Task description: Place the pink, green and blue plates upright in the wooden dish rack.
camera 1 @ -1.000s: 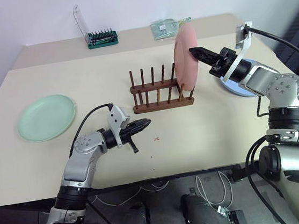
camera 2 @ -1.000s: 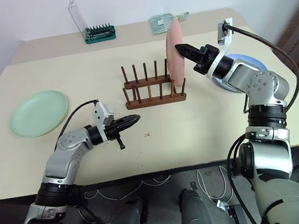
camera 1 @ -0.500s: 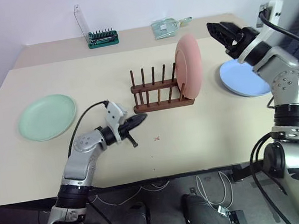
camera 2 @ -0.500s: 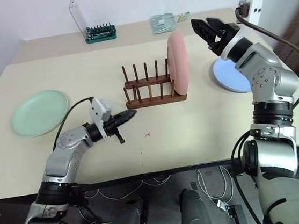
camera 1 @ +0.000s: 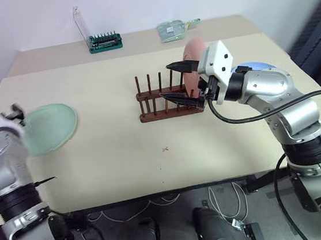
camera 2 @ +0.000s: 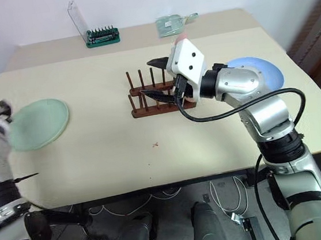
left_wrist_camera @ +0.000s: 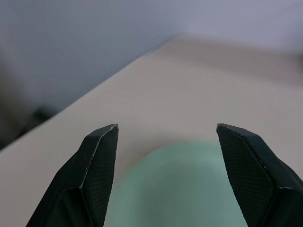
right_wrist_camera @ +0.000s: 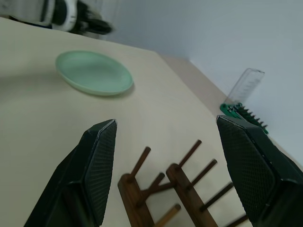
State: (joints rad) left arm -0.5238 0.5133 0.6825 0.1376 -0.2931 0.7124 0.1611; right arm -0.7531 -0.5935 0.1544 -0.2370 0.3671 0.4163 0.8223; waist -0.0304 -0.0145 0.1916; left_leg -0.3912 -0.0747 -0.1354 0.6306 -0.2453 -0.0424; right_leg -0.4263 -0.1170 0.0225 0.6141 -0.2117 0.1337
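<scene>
A: What do you have at the left of the head views?

B: Your left gripper [left_wrist_camera: 163,142] sits at the far left edge, its 2 black fingers spread wide with nothing between them. In its wrist view you look past them at the green plate [camera 1: 46,128], which lies flat on the table [camera 1: 123,147] at the middle left, just beside that arm.

A: And in the middle?

B: You see the wooden dish rack [camera 1: 166,96] standing a little above centre, most of its pegs bare. The pink plate [camera 1: 191,64] stands upright at the rack's right end, largely hidden behind your right arm. At the back edge, upper left of centre, sits a green bit set with a clear lid [camera 1: 100,39], and to its right a clear packet [camera 1: 173,29].

A: The right side?

B: Your right gripper [camera 1: 178,83] hangs level in front of the rack's right part, fingers parted, gripping nothing. The blue plate [camera 2: 258,65] lies flat at the right, behind that arm, well apart from the rack.
</scene>
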